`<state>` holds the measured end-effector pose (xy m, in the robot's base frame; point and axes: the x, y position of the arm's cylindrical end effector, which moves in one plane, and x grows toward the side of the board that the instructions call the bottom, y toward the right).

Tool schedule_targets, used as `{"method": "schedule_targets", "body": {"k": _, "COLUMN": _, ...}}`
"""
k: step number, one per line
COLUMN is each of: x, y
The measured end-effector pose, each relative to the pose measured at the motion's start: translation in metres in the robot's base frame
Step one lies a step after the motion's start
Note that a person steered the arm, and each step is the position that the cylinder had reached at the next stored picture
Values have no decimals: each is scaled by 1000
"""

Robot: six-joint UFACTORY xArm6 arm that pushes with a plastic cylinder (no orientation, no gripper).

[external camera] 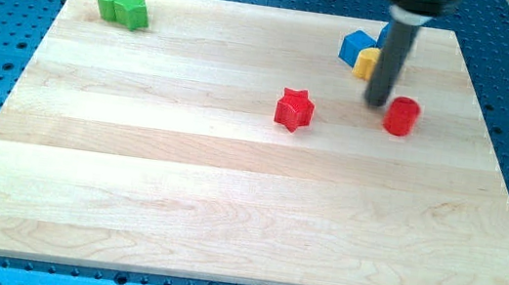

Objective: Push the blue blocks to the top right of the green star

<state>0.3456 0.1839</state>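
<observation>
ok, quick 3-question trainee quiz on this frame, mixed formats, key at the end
1. True or false: my tip touches the red star.
2. Multiple choice: which block lies closest to my tip? A) red cylinder B) green block at the view's top left C) red star
3. Fill in: the yellow block sits right beside the ____ block, near the view's top right of the wooden board.

Key: 1 false, the tip stands apart from the star, on its right in the view. 2 A. 3 blue.
</observation>
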Motion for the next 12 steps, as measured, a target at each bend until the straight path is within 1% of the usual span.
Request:
{"method": "schedule_targets", "body": {"k": 1, "x": -20, "y": 78}}
{"method": "schedule_targets", "body": {"k": 2, "x": -102, "y": 92}}
{"method": "schedule_targets", "body": {"k": 3, "x": -121, "y": 62}}
{"method": "schedule_targets", "body": {"k": 4, "x": -121, "y": -2}}
{"method": "schedule_targets", "body": {"k": 5, "x": -121, "y": -76}}
{"method": "schedule_targets", "body": {"k": 6, "x": -132, "y": -167}}
{"method": "schedule_targets", "body": {"k": 7, "x": -134, "y": -131}}
{"method": "schedule_targets", "body": {"k": 8, "x": -128, "y": -12}}
{"method": "schedule_targets", "body": {"k": 9, "x": -98, "y": -3}}
{"method": "schedule_targets", "body": {"k": 10, "x": -68, "y": -37}}
{"method": "schedule_targets", "body": {"k": 11, "x": -35, "y": -43}}
{"method": "schedule_targets", "body": {"k": 12, "x": -43, "y": -56}}
